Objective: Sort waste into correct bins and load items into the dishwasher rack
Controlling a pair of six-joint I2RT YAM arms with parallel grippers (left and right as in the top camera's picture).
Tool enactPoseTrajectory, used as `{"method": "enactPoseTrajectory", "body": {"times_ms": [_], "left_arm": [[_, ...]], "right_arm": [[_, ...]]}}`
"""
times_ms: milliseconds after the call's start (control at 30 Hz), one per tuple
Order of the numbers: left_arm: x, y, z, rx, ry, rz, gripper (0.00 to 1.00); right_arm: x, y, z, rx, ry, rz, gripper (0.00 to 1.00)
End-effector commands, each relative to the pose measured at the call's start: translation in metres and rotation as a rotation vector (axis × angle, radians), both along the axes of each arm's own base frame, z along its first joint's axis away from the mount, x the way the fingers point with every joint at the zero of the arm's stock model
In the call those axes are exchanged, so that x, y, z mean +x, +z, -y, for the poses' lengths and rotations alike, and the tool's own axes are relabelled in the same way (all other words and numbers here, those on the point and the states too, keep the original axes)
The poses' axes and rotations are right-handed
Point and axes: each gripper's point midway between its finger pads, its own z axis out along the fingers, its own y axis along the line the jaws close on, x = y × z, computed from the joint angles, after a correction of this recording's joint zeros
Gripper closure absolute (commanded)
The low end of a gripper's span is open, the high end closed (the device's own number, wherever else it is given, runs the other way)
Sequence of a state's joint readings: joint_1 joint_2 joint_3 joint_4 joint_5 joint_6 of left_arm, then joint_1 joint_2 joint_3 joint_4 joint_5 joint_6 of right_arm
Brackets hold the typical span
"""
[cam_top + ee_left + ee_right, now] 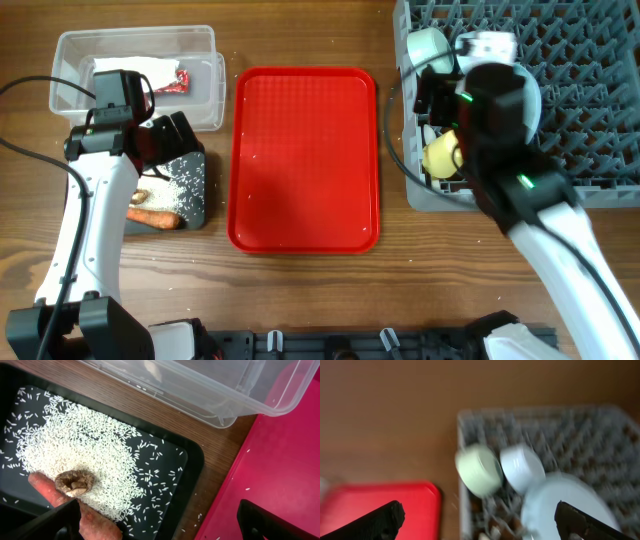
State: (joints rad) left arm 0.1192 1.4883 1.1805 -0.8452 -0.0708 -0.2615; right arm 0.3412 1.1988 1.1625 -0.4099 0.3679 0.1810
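Overhead, left gripper [168, 140] and right gripper [432, 92] (both spread, empty) should rise straight, sparing black tray [196, 465] and dishwasher rack [600, 90].

wooden table [300, 300] | clear tub [70, 45], black tray [199, 212] left | red tray [305, 160] centre | grey rack [600, 60] right

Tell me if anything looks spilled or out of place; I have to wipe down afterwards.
Yes. Most white rice grains lie in the black tray, but a few strays sit outside it: on the wooden table by its corner and on the red tray. Nothing else stands out.
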Motion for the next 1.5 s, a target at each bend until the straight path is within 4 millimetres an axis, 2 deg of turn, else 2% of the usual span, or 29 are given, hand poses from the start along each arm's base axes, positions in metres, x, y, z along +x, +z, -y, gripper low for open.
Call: {"method": "enactPoseTrajectory", "body": {"times_ms": [0, 100, 167, 333, 433, 567, 700, 767, 867, 967, 1100, 1267, 1467], "left_arm": [[0.002, 0.005, -0.003, 0.006, 0.019, 0.016, 0.0], [0.002, 0.005, -0.003, 0.006, 0.019, 0.016, 0.0], [0.002, 0.005, -0.003, 0.006, 0.019, 0.016, 0.0], [0.002, 0.005, -0.003, 0.006, 0.019, 0.016, 0.0], [0.002, 0.005, -0.003, 0.006, 0.019, 0.016, 0.0], [0.002, 0.005, -0.003, 0.006, 0.019, 0.016, 0.0], [0.002, 0.005, -0.003, 0.006, 0.019, 0.016, 0.0], [0.002, 0.005, -0.003, 0.006, 0.018, 0.016, 0.0], [0.002, 0.005, -0.003, 0.006, 0.019, 0.016, 0.0], [0.002, 0.005, -0.003, 0.006, 0.019, 0.016, 0.0], [0.002, 0.005, -0.003, 0.006, 0.019, 0.016, 0.0], [0.002, 0.005, -0.003, 0.006, 0.019, 0.016, 0.0], [0.002, 0.005, -0.003, 0.006, 0.019, 0.016, 0.0]], "right_arm": [[-0.031, 0.057, -0.009, 0.101, 0.111, 0.14, 0.0], [-0.048, 0.078, -0.004, 0.119, 0.113, 0.202, 0.0], [-0.052, 0.084, -0.002, 0.124, 0.113, 0.219, 0.0], [-0.047, 0.076, -0.004, 0.116, 0.113, 0.195, 0.0], [-0.042, 0.052, -0.006, 0.088, 0.111, 0.107, 0.0], [-0.038, 0.038, -0.004, 0.076, 0.101, 0.07, 0.0], [-0.049, 0.014, 0.022, 0.064, 0.045, 0.041, 0.0], [-0.06, 0.0, 0.026, 0.036, 0.095, 0.039, 0.0], [-0.077, -0.016, 0.033, 0.053, 0.134, 0.097, 0.0], [-0.095, -0.029, 0.048, 0.087, 0.092, 0.24, 0.0], [-0.115, -0.053, 0.053, 0.098, 0.085, 0.372, 0.0], [-0.129, -0.089, 0.045, 0.113, 0.146, 0.439, 0.0], [-0.136, -0.117, 0.044, 0.115, 0.155, 0.467, 0.0]]}}
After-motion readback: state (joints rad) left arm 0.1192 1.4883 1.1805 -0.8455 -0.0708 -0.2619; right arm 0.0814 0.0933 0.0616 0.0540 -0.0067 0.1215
